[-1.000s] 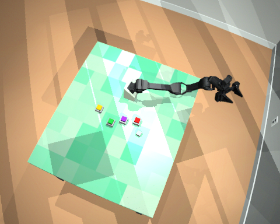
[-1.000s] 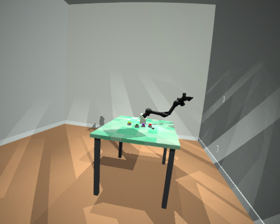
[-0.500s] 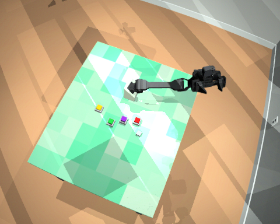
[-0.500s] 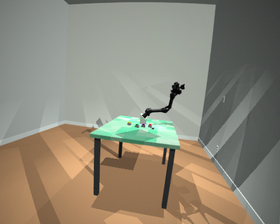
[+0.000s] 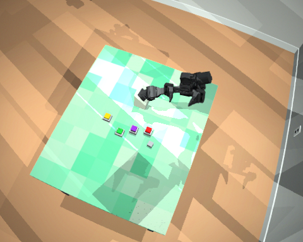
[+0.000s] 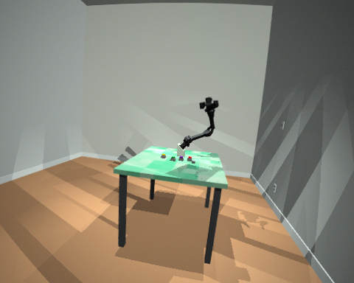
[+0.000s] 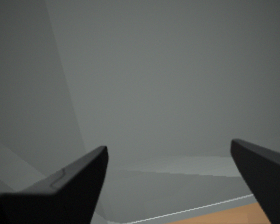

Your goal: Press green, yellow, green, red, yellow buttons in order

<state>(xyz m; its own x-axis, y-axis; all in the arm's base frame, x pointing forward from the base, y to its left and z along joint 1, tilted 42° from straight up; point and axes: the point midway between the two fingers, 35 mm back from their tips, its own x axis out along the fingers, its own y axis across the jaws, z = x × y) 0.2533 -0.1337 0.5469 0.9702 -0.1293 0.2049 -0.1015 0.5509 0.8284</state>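
Green checkered surface (image 5: 84, 157), centre of the top view. Yellow button (image 5: 107, 116) left of centre; green button (image 5: 119, 130), purple button (image 5: 134, 128), red button (image 5: 148, 130) in a row just below it; grey block (image 5: 150, 144) under the red one. Gripper (image 5: 196, 97) upper right (raised high, well apart from the buttons), fingers spread wide, holding nothing.

Bright patchy glare on table (image 5: 84, 151) toward 12 o'clock — streaked shadows across floor (image 5: 242, 164); wrist view dim, grey — edges slightly bowed.
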